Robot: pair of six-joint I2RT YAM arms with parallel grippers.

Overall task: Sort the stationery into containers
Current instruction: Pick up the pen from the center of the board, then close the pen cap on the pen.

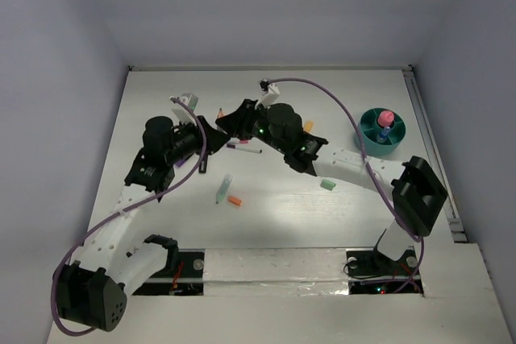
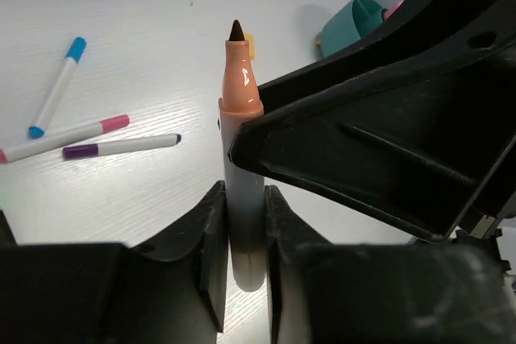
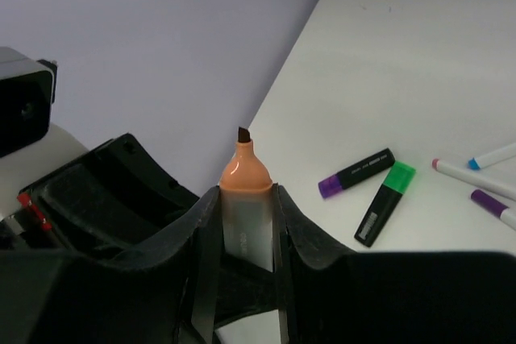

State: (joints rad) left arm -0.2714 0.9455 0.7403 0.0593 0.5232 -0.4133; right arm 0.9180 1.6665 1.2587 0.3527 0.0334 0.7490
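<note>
**Left end effector** (image 2: 243, 207): fingers drawn together, clamped on the lower barrel of an uncapped highlighter (image 2: 240, 86). The highlighter has a pale grey plastic barrel, an orange neck and a dark chisel tip. The tip points away from the wrist.

**Right end effector** (image 3: 244, 207): fingers part-way in, one on each side of the same highlighter's barrel just under the orange neck, gripping it. Both grip the one pen, the right nearer the tip and the left nearer the tail. In the top view they meet nose to nose.

**Ahead-left of the left end effector, flat on the white counter** (image 2: 145, 6):
- Three thin white markers: blue-capped marker (image 2: 55, 86), pink-capped marker (image 2: 64, 138) and purple-capped marker (image 2: 121, 146). The last two lie nearly side by side.

**Ahead-right of the left end effector:**
- Round teal plastic holder (image 2: 355, 22), partly hidden by the right end effector's black housing.

**Right of the right end effector, on the counter:**
- Black highlighter with purple cap (image 3: 356, 172).
- Black highlighter with green cap (image 3: 385, 203), lying near the first.

**Top view:**
- The teal holder sits well off to the right of the right end effector, with a pink-topped piece (image 1: 385, 117) standing in it.
- A pale green pen (image 1: 224, 189) and a small orange eraser (image 1: 235, 201) lie just beside each other, nearer the arm bases than both end effectors.
</note>
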